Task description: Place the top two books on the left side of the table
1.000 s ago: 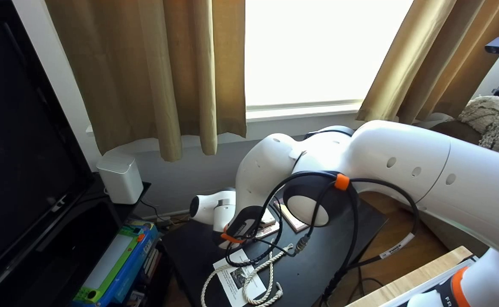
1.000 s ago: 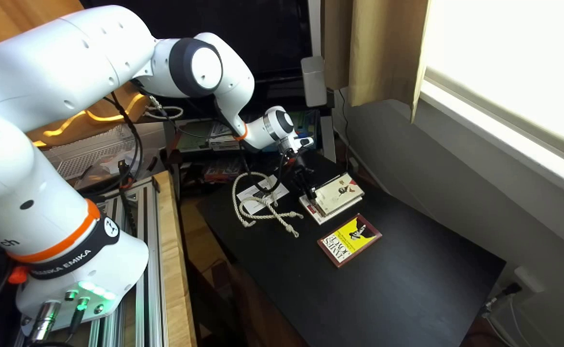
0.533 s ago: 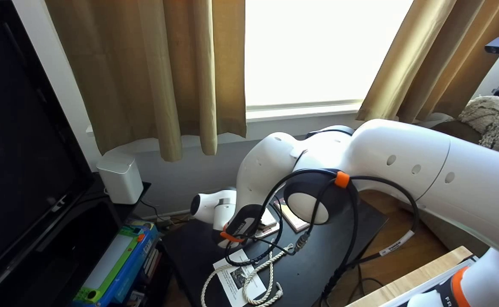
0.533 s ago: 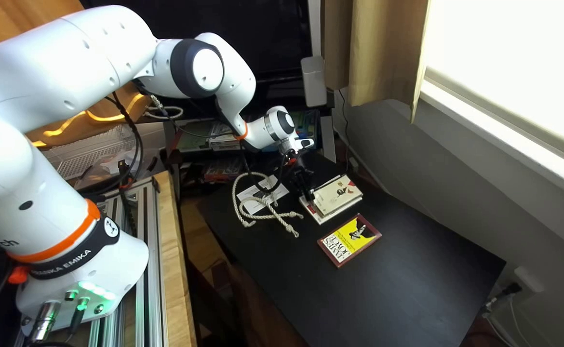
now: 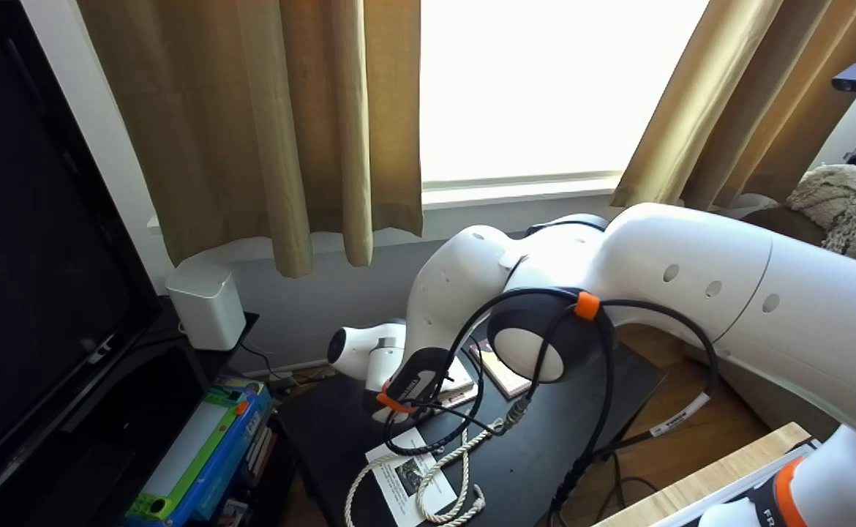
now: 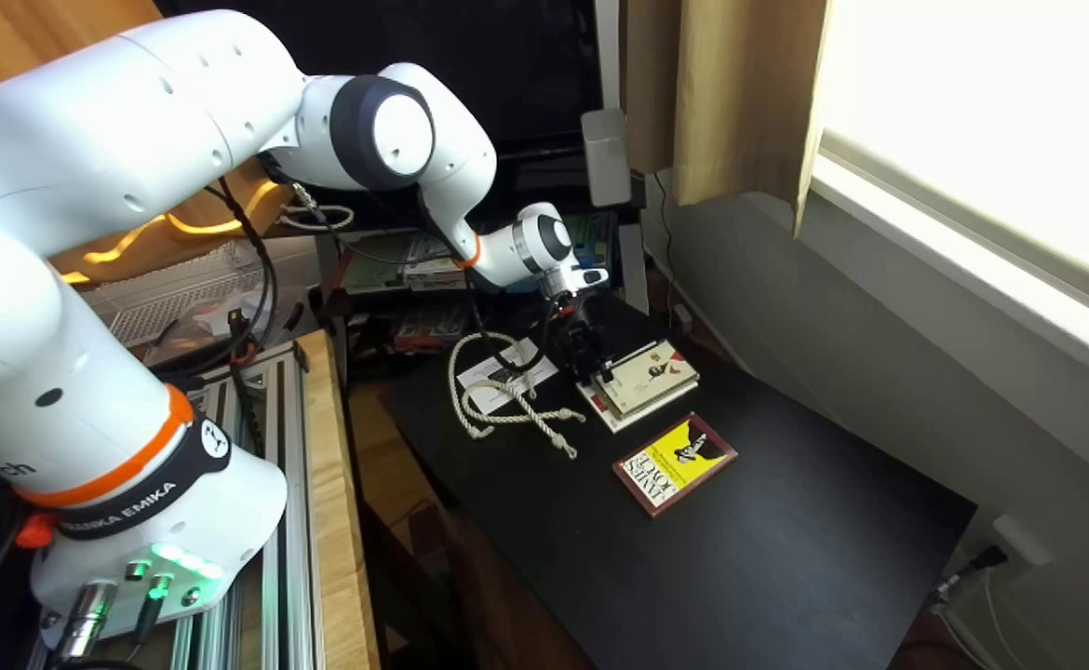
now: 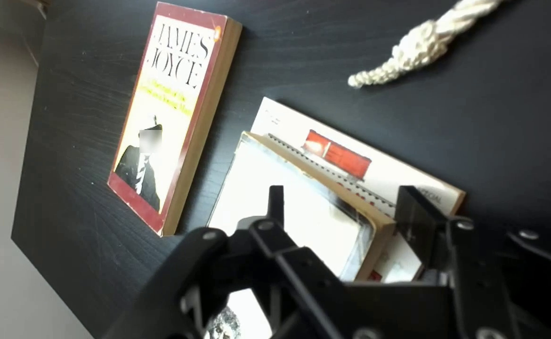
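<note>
Two books lie stacked on the black table (image 6: 768,549). The upper one is a cream book (image 6: 649,374) with a small figure on its cover; in the wrist view this cream book (image 7: 252,183) looks glossy with tan page edges. Beneath it, turned at an angle, a white book (image 7: 294,123) with a red label sticks out. My gripper (image 7: 339,197) stands open over a corner of the cream book, one finger above the cover and the other beyond the page edge, above the white book. In an exterior view my gripper (image 6: 598,372) is at the stack's end.
A James Joyce book (image 6: 675,463) lies apart from the stack. White rope (image 6: 517,414) crosses a printed sheet (image 5: 415,487) beside the gripper. A TV stand with a white box-shaped device (image 5: 208,307) stands past one table end; the window wall runs along one side.
My gripper's fingers have spread apart at the end of the stack, and the arm has moved slightly. The cream book has shifted a little and rests on the white book.
</note>
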Motion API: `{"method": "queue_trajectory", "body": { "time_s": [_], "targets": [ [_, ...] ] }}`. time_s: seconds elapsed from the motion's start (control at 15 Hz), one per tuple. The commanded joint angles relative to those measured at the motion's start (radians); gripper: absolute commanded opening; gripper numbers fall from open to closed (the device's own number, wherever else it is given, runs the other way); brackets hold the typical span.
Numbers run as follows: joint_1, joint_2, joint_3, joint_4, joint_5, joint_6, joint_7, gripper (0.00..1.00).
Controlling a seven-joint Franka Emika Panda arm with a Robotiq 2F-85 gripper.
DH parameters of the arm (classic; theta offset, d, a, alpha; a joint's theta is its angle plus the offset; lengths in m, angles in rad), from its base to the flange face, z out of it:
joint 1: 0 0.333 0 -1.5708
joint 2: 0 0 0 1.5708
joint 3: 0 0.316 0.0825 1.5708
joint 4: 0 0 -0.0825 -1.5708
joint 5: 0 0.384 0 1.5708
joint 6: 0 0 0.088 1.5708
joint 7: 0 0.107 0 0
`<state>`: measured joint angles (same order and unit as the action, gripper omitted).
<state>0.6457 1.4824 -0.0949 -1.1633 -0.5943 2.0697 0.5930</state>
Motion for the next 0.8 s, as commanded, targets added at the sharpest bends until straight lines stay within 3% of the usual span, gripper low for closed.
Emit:
{"method": "queue_trajectory", "body": {
  "time_s": [0.0,0.73],
  "targets": [
    [-0.016,0.024,0.009,0.033,0.041,0.036,-0.036,0.96],
    [-0.102,-0.082,0.036,-0.049,0.122,0.116,0.009,1.00]
  ]
}}
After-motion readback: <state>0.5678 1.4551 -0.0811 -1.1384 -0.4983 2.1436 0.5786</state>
